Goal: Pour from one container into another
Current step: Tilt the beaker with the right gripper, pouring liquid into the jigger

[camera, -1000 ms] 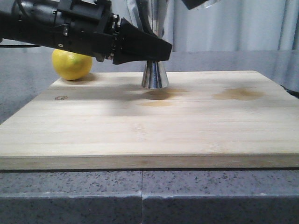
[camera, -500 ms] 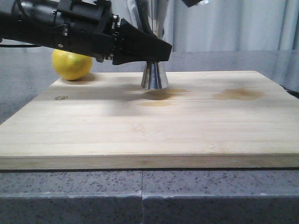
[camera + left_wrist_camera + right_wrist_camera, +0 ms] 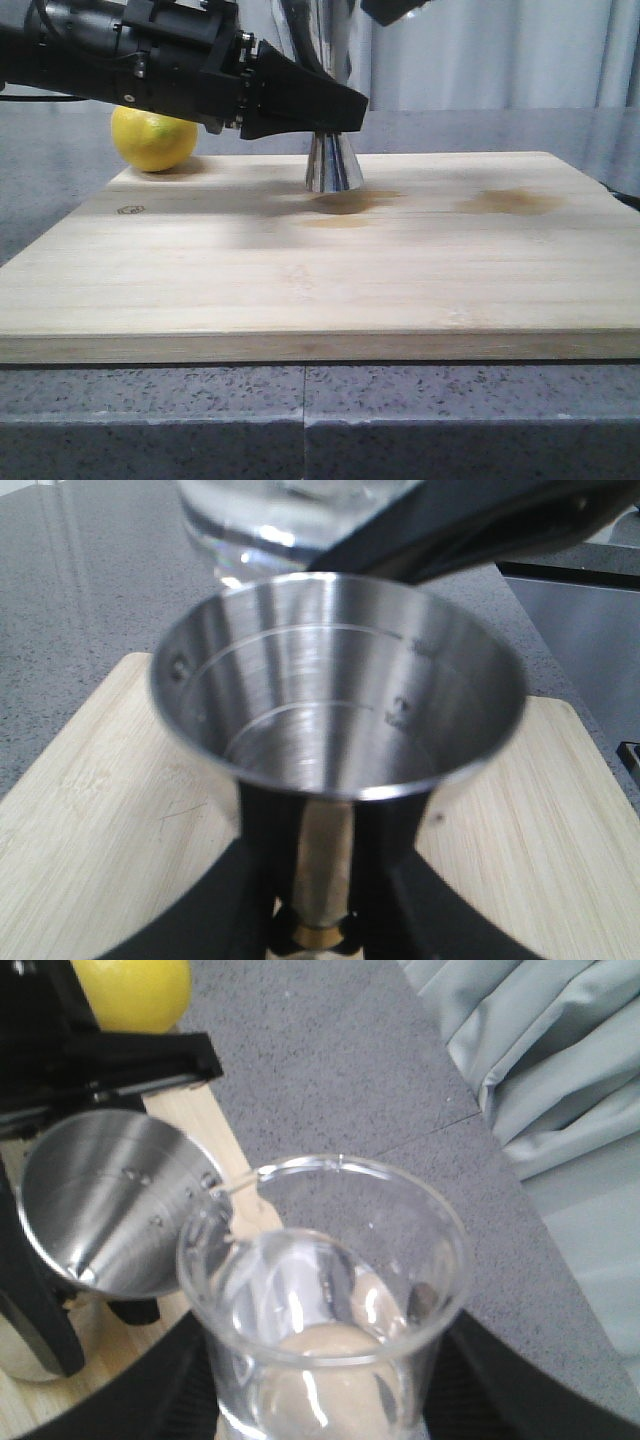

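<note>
The steel jigger (image 3: 333, 163) stands at the back of the wooden board (image 3: 400, 290). My left gripper (image 3: 335, 110) is shut on its narrow gold-banded waist. In the left wrist view the jigger's open cup (image 3: 335, 680) fills the middle, with a black finger (image 3: 262, 850) on each side of the waist. The clear glass beaker (image 3: 325, 1290) is held high in my right gripper (image 3: 325, 1405), which is shut on it. The beaker's lip (image 3: 240, 1188) leans over the jigger's rim (image 3: 110, 1205). No stream shows. In the front view only a corner of the right gripper (image 3: 395, 8) shows, and the beaker is mostly out of frame.
A yellow lemon (image 3: 153, 138) lies at the board's back left corner, behind my left arm (image 3: 120, 60). Two brownish wet stains (image 3: 510, 201) mark the board near the jigger and to its right. A grey curtain (image 3: 500, 50) hangs behind, and the stone counter (image 3: 300, 420) lies under the board.
At the top of the front view, my right gripper has shifted left toward the jigger. The left gripper and the jigger have stayed put.
</note>
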Controlling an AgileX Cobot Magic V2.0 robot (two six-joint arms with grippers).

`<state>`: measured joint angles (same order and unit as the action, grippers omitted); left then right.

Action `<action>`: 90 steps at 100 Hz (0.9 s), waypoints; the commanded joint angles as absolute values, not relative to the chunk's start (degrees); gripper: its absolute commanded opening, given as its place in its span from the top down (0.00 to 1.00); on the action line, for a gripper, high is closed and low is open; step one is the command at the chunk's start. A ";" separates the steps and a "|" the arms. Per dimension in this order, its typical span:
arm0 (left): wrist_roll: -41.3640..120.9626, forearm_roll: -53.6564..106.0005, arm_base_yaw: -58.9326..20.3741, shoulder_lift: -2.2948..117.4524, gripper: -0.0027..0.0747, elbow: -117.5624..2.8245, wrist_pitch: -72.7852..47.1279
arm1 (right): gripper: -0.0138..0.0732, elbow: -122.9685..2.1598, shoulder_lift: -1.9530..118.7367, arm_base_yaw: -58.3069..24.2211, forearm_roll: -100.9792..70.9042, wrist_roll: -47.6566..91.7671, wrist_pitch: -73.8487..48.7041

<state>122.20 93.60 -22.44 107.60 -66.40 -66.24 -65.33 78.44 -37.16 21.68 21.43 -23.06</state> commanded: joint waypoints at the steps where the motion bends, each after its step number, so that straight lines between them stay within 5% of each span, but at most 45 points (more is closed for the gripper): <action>1: 121.57 97.52 -23.05 105.33 0.79 -68.04 -72.72 | 0.55 -68.11 77.37 -37.58 24.09 22.72 -21.32; 90: 121.57 97.32 -23.05 105.33 0.79 -68.04 -72.72 | 0.55 -70.40 77.59 -40.45 33.45 22.97 -25.07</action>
